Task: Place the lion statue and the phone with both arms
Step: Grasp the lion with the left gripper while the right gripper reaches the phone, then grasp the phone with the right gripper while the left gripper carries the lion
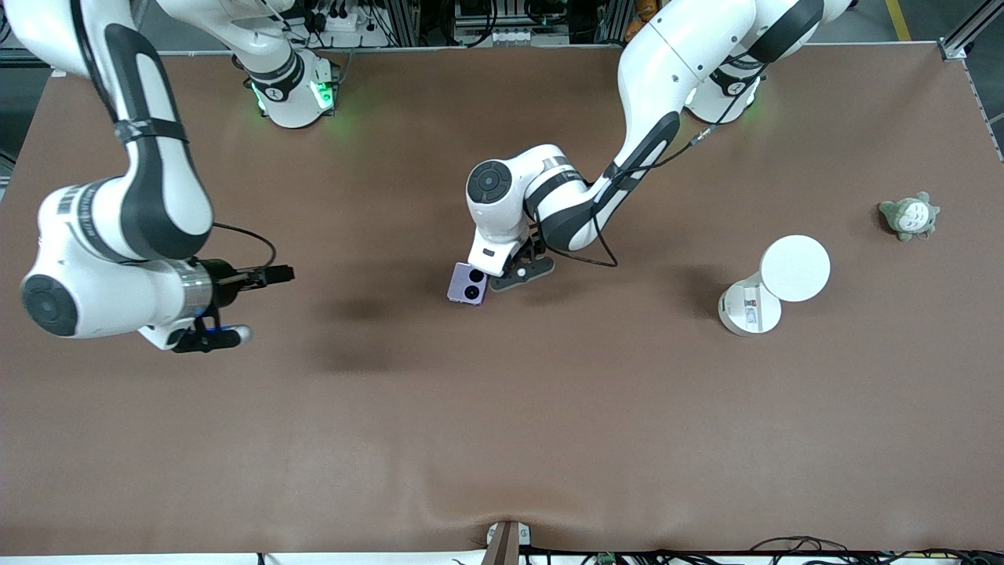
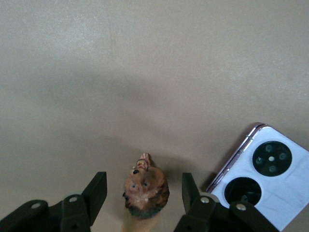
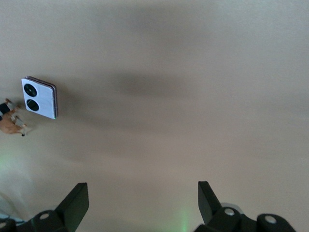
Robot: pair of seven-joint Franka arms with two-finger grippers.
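Note:
The lion statue (image 2: 145, 192) is a small reddish-brown figurine standing on the table between the fingers of my left gripper (image 2: 144, 193), with a gap on each side. That gripper is open and low over the middle of the table (image 1: 521, 271), and it hides the statue in the front view. The pale lavender phone (image 1: 468, 284) lies flat beside the statue, camera circles up, toward the right arm's end; it also shows in the left wrist view (image 2: 270, 181). The right wrist view shows the phone (image 3: 41, 98) and the statue (image 3: 9, 121) far off. My right gripper (image 1: 212, 337) is open and empty (image 3: 142, 200), moving over bare table near its own end.
A white round-topped stand (image 1: 773, 286) is on the table toward the left arm's end. A grey-green plush (image 1: 908, 216) lies closer to that end, farther from the front camera. The brown table (image 1: 502, 439) is bare elsewhere.

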